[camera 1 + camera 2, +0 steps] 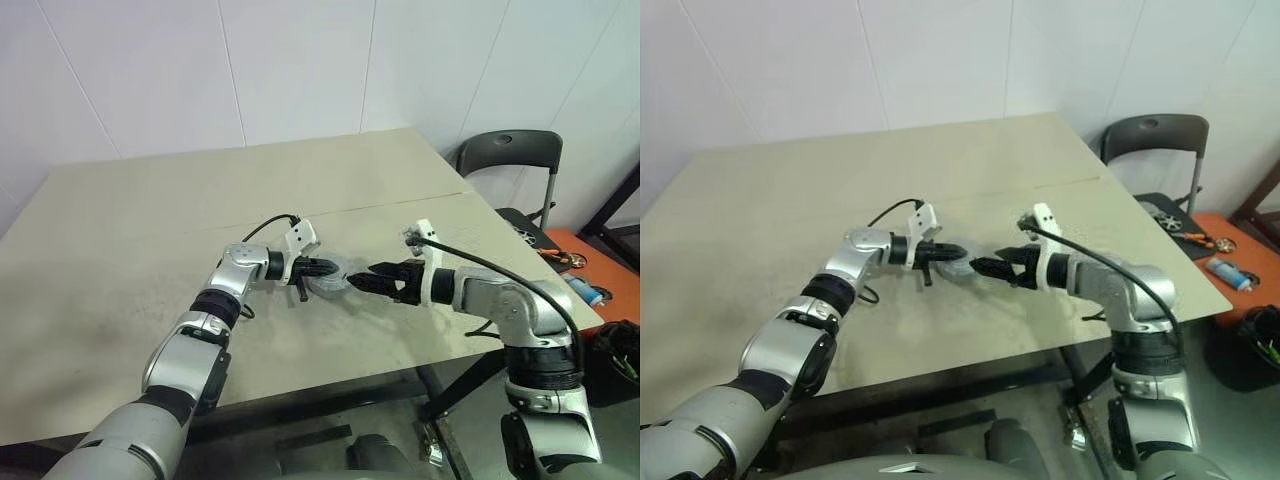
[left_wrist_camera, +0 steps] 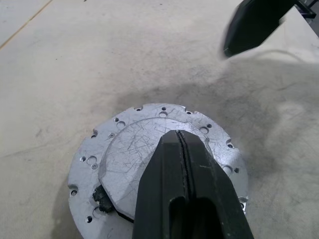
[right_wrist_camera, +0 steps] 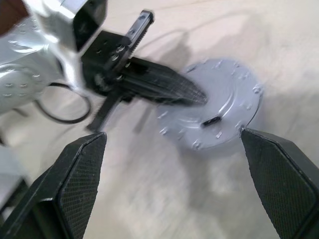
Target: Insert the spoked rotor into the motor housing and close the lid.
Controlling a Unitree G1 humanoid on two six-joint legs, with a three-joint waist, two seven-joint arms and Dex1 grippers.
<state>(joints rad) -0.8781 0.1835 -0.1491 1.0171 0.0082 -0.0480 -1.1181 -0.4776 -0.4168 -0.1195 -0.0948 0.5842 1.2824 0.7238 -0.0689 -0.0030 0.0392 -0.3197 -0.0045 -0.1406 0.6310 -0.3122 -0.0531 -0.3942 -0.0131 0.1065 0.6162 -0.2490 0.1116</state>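
- Silver-grey metal makes up the motor housing (image 2: 149,164), a squat round cylinder capped by the flat light-grey round lid (image 2: 134,149); it sits on the beige desk (image 1: 150,230) just right of centre in the left eye view, between the two arms.
- The left end effector (image 2: 183,144) has its two black fingers pressed together with no gap, their tips lying over the lid's scratched top; whether they press on it or hover just above cannot be told.
- The right end effector (image 3: 169,149) is spread wide and holds nothing; its fingertips (image 3: 82,149) stand at either side of the housing in the right wrist view, apart from it.
- The housing's interior is covered by the lid, so nothing inside can be made out.
- A small dark piece (image 2: 103,196) sits at the edge of the lid's raised disc; its nature is unclear.
- The left fingers hide part of the lid.
- A dark grey chair (image 1: 510,155) stands past the desk at upper right.
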